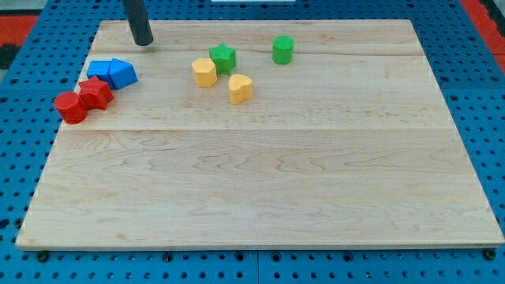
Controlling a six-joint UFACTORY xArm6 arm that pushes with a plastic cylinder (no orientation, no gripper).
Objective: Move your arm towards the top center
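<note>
My tip (144,42) rests on the wooden board (260,173) near its top left corner. It stands just above the two blue blocks: a blue cube-like block (99,70) and a blue triangular block (122,72) side by side. A red star-like block (95,93) and a red cylinder (71,107) lie below the blue ones at the left edge. A yellow hexagon-like block (204,72), a green star block (223,57) and a yellow heart-like block (241,87) cluster right of my tip. A green cylinder (283,49) stands near the top centre.
The board lies on a blue pegboard surface (481,95) with a grid of holes. A red area (24,24) shows at the view's top corners.
</note>
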